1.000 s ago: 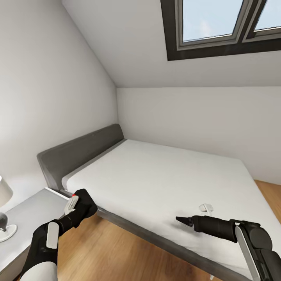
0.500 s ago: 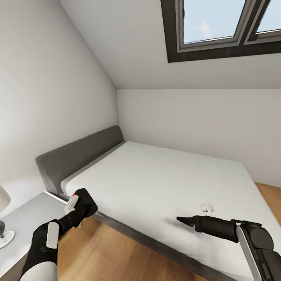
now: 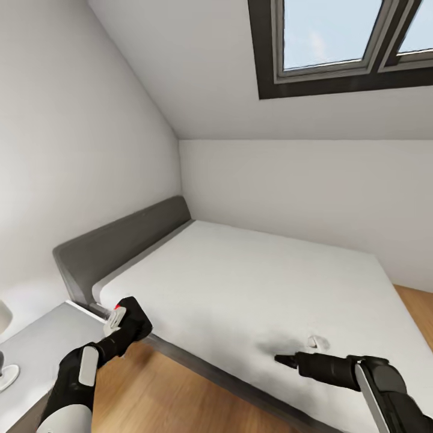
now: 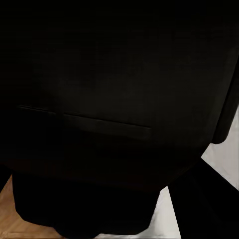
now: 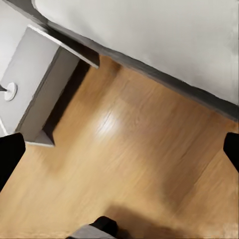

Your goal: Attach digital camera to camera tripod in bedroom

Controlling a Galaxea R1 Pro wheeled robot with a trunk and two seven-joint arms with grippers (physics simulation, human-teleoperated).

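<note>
The digital camera (image 3: 130,320), black with a red button on top, is held in my left gripper (image 3: 120,325) above the floor, at the corner of the bed near the nightstand. Its dark body (image 4: 114,99) sits right in front of the left wrist lens. My right gripper (image 3: 281,359) reaches out over the bed's near edge. In the right wrist view this gripper (image 5: 119,152) is open, its fingertips (image 5: 10,152) far apart with nothing between them and wood floor below. The camera tripod is out of view.
A grey bed (image 3: 252,282) with a dark headboard (image 3: 120,237) stands in the corner under a sloped ceiling with a skylight window (image 3: 349,36). A grey nightstand (image 3: 42,343) with a lamp base (image 3: 6,376) stands at the left. Light wood floor (image 3: 168,391) lies in front.
The whole view has shifted, with the nightstand and lamp sliding toward the left edge. My right arm sits lower in the picture. The left gripper still holds the camera.
</note>
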